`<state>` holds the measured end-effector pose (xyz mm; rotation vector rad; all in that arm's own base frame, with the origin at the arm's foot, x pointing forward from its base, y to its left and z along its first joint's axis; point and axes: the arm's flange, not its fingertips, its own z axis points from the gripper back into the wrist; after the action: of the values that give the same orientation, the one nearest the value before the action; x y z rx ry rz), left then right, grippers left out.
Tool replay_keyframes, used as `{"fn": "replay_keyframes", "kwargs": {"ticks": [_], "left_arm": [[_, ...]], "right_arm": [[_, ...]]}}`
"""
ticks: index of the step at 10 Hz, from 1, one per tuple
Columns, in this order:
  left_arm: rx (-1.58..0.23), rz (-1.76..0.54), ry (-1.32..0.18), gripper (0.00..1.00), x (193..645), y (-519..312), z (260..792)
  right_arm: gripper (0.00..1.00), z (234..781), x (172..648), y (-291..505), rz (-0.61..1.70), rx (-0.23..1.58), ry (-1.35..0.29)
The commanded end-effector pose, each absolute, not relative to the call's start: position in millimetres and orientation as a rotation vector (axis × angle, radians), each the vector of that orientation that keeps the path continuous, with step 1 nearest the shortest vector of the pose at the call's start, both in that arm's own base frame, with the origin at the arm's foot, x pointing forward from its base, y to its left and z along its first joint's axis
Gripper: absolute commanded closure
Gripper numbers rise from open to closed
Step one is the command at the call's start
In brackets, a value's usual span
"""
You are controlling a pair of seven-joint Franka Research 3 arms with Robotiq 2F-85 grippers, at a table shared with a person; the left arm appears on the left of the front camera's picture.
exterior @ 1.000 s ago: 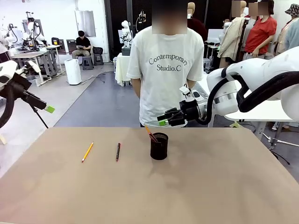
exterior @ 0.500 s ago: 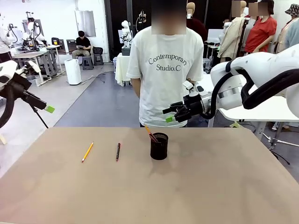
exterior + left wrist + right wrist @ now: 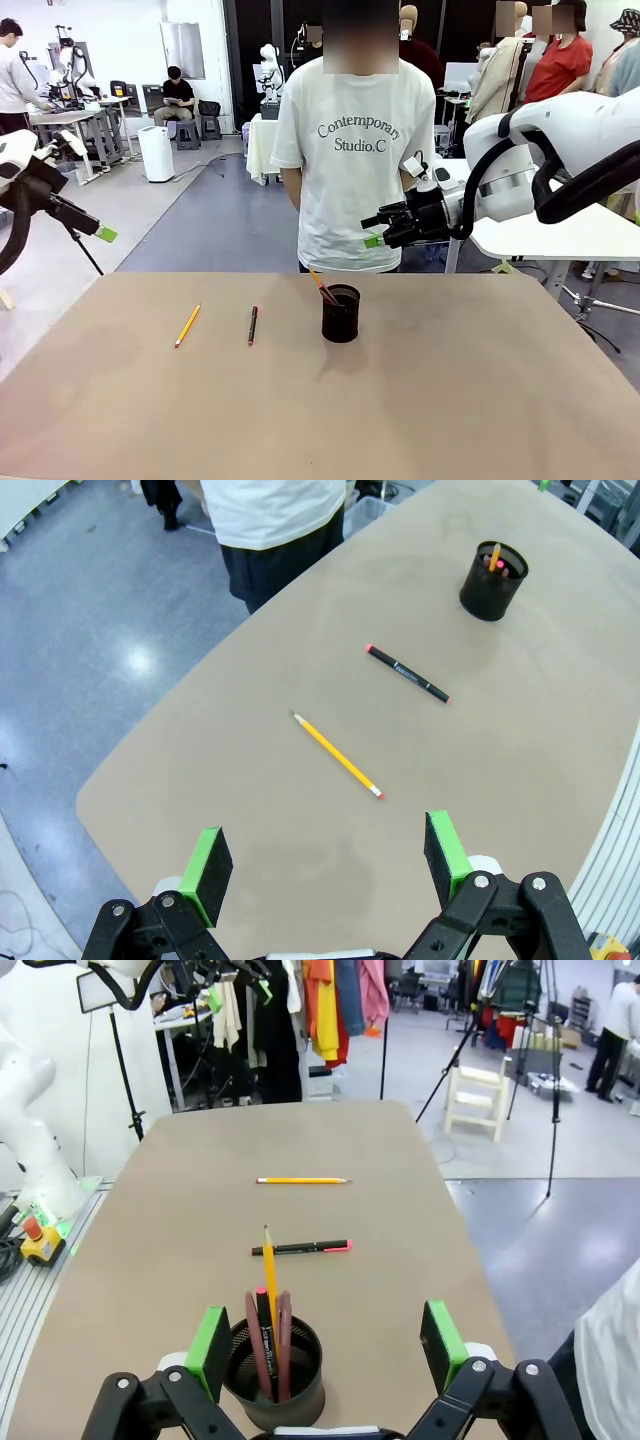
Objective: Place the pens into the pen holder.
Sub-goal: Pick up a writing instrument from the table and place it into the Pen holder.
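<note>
The black mesh pen holder (image 3: 340, 316) stands mid-table with a yellow pencil and dark and reddish-brown pens (image 3: 268, 1320) upright inside it. Left of it on the table lie an orange-yellow pencil (image 3: 187, 325) and a dark pen with red parts (image 3: 252, 325), parallel and apart. My right gripper (image 3: 380, 232) hangs open and empty above and to the right of the holder, close to the person's shirt. My left gripper (image 3: 100, 232) is open off the table's left edge; its wrist view looks down on the pencil (image 3: 337, 755), the dark pen (image 3: 408, 673) and the holder (image 3: 492, 580).
A person in a white T-shirt (image 3: 352, 150) stands at the far edge, right behind the holder. The brown tabletop (image 3: 400, 400) is bare in front and to the right. Other tables and people are farther back in the room.
My right gripper has drawn back to the right and slightly upward, away from the holder. The left arm, the pencil and the pen on the table have stayed put.
</note>
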<state>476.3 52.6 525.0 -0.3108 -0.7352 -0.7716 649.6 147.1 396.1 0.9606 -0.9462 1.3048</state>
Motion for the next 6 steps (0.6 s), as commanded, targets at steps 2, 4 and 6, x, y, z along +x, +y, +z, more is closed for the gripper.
{"fn": "replay_keyframes", "kwargs": {"ticks": [2,4,6], "left_arm": [[-0.308,-0.779,-0.737,0.00,476,53,525],[-0.308,-0.779,-0.737,0.00,476,53,525],[-0.308,-0.779,-0.737,0.00,476,53,525]], "right_arm": [[0.00,432,644,120,1.256,0.867,-0.937],[0.00,468,617,86,1.195,0.775,-0.957],[0.00,494,609,50,1.119,0.689,-0.930]]}}
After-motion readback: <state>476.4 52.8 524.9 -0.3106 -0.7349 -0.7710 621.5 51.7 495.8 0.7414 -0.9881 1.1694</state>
